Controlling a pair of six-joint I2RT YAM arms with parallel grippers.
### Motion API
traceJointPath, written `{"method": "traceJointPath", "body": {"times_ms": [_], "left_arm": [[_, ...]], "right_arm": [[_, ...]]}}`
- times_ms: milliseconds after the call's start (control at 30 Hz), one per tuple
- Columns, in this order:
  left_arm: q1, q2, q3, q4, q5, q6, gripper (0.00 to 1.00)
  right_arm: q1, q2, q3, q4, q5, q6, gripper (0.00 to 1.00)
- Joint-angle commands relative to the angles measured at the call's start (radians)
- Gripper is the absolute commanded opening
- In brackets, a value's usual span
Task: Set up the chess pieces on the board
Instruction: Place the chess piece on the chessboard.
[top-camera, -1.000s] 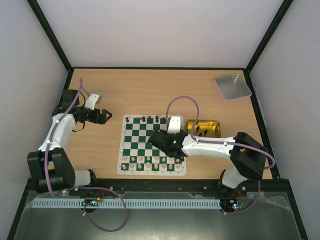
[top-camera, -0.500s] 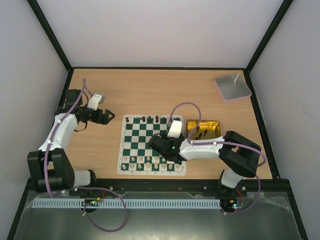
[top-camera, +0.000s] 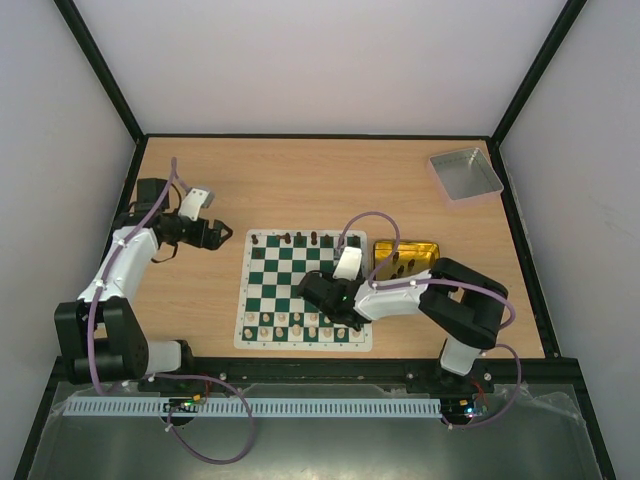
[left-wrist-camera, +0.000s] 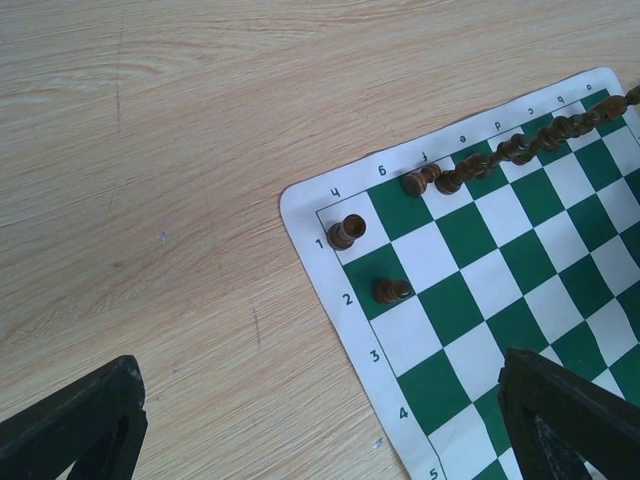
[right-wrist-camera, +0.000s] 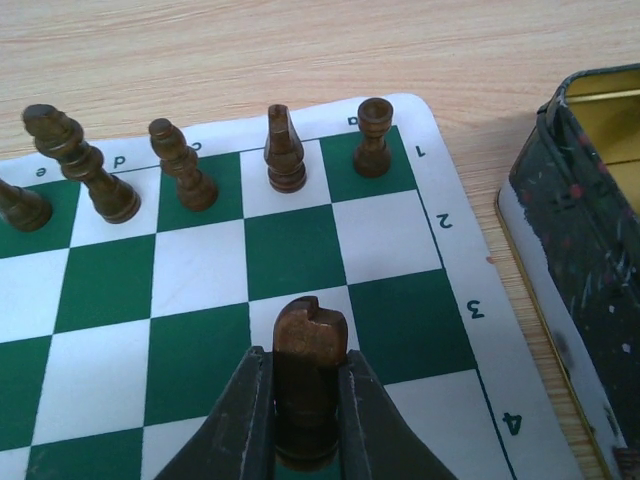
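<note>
My right fingers (right-wrist-camera: 240, 430) are clamped on a dark piece (right-wrist-camera: 310, 365) over the board (right-wrist-camera: 190, 270), near its right edge; bare squares ahead. Left fingers (left-wrist-camera: 80, 425) spread wide, empty, off the board's left edge.

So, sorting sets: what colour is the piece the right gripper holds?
Dark brown piece, clearest in right wrist view.

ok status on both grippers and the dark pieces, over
Left gripper open, beside the board. Right gripper shut on a dark chess piece over the board. Back-row pieces standing except one on its side, squares between bare. Gold tin off the board edge.
</note>
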Motion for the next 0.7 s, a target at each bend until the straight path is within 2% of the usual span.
{"method": "traceJointPath", "body": {"times_ms": [0,667], "left_arm": [[-0.013,-0.015,-0.014,0.016,-0.013,-0.01,0.96],[-0.053,-0.021,-0.014,0.025,-0.043,-0.013,0.95]], "right_arm": [[-0.023,0.02,-0.023,0.044,-0.006,0.023,0.02],[-0.053,0.068,-0.016,0.039,-0.073,0.015,0.02]]}}
